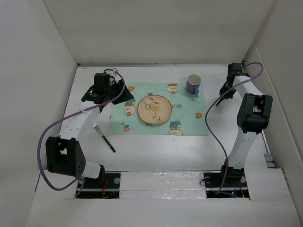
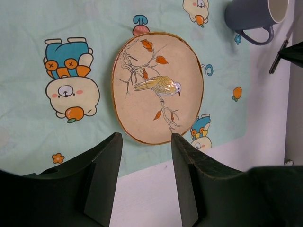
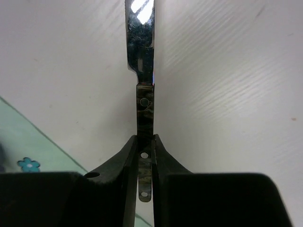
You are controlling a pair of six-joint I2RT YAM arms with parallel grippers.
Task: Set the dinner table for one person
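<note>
The white dinner table (image 1: 161, 151) carries a mint cartoon mat (image 1: 189, 118) with a bird-painted plate (image 1: 154, 109) in its middle and a blue mug (image 1: 193, 83) at its far right corner. A fork (image 1: 103, 136) lies on the table left of the mat. My left gripper (image 1: 122, 98) is open and empty over the mat's left edge; in its wrist view the fingers (image 2: 144, 137) frame the plate's (image 2: 158, 87) near rim. My right gripper (image 1: 227, 90) is shut on a dark-handled knife (image 3: 141, 47) above the table, right of the mug.
White walls enclose the table on three sides. The mug (image 2: 253, 16) and the knife (image 2: 279, 56) also show in the left wrist view. A purple cable loops from each arm. Bare table (image 3: 227, 71) lies under the knife.
</note>
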